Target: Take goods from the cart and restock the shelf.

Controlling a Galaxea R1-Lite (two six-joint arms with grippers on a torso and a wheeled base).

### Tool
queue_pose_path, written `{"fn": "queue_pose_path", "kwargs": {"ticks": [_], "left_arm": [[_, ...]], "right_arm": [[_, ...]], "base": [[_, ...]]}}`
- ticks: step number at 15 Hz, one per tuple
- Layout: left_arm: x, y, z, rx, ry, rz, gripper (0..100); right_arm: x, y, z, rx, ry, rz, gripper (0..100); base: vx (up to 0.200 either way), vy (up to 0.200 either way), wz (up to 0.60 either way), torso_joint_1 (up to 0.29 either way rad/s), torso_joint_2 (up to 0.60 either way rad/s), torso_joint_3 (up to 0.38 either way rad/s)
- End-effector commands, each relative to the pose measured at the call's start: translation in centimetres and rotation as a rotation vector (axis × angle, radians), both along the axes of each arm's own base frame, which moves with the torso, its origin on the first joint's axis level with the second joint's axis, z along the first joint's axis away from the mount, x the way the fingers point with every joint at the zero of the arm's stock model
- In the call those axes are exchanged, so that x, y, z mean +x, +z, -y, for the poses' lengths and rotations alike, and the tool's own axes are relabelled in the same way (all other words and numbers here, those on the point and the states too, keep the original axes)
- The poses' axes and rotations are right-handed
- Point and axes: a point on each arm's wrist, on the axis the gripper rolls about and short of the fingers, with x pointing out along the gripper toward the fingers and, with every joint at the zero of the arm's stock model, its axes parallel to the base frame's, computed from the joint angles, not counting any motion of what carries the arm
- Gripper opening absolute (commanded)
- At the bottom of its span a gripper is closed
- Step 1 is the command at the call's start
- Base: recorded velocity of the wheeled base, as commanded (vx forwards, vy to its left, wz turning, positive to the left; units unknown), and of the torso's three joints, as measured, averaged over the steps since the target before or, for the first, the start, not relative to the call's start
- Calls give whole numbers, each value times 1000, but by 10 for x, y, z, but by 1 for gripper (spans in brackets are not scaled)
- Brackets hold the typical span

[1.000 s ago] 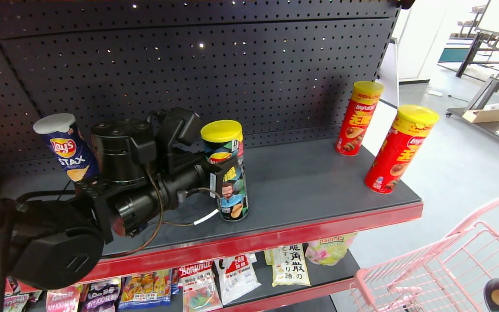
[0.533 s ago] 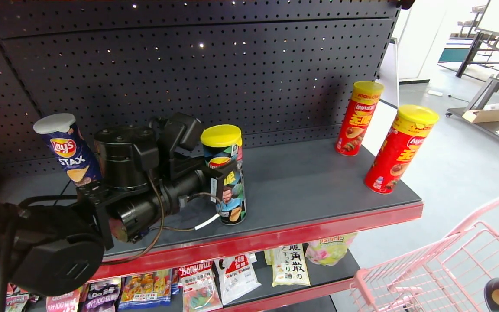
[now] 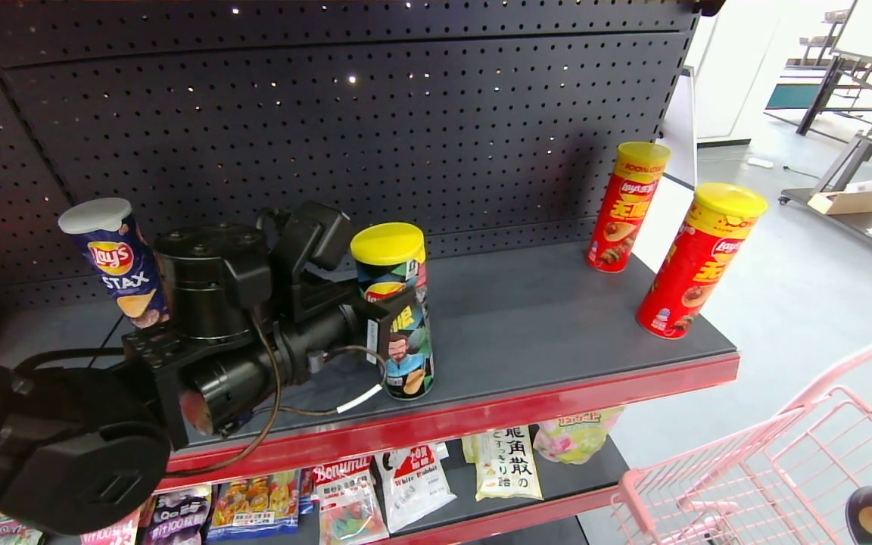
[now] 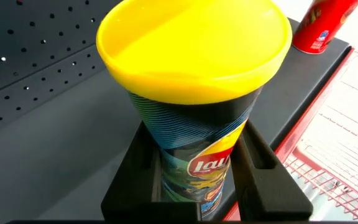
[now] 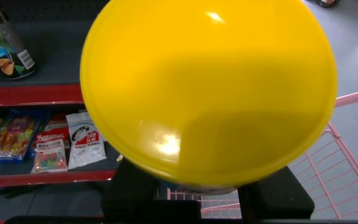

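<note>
While the can (image 3: 397, 291) stands upright near the shelf's (image 3: 557, 325) front edge, the left gripper (image 4: 199, 186) is clamped round its middle; the right gripper (image 5: 201, 196) grips a second can (image 5: 210, 87) out before the shelf.

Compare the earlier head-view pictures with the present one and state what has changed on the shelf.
The left gripper, clamped on the dark yellow-lidded can, has carried it slightly lower in the head view, nearer the shelf's front edge; nothing was released. The blue can, both red cans and the right gripper holding another can stayed put.
</note>
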Motion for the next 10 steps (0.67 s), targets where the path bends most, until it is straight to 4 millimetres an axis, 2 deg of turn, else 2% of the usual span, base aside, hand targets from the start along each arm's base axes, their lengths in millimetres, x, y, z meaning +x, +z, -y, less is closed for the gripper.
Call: {"fn": "queue_pose_path", "kwargs": {"ticks": [1,7,10], "left_arm": [[-3,4,-2,-9,0,11,0],[-15,-8,-10,23,-5,-27,0],[-16,-4,-11,15,-3,-15,0]], "right_arm": [[0,0,0,0,1,1,0],[-1,0,0,0,1,4,0],[0,0,0,-1,1,2,0]], "base": [[0,0,0,0,0,0],[0,0,0,0,0,0],[0,0,0,0,0,0]]}}
